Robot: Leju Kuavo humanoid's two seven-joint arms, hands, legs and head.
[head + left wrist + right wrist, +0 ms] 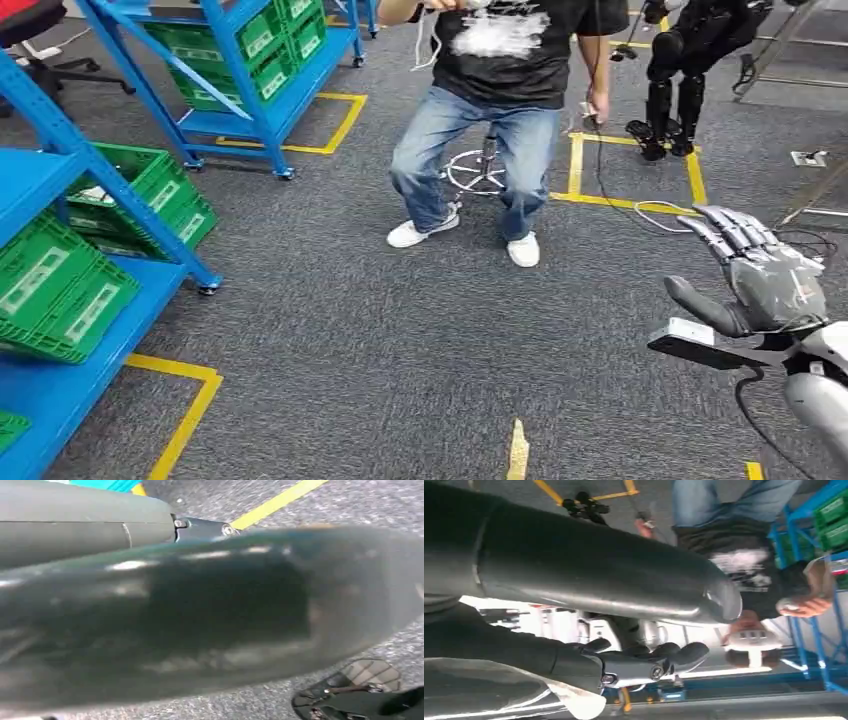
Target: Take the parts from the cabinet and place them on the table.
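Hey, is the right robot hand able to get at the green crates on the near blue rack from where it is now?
Probably not yet. The right robot hand is raised, open and empty, at the far right, while the green crates sit across open carpet on the blue rack at left.

Right hand [762, 275]: silver-grey fingers, dark thumb, black cable at wrist.

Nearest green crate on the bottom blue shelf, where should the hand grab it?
Judging from the head view: take the green crate by its top rim at the corner nearest the shelf edge, coming from the aisle side. It sits tilted with walls sloping outward, so the rim is the graspable lip. The right hand is raised, apart from it.
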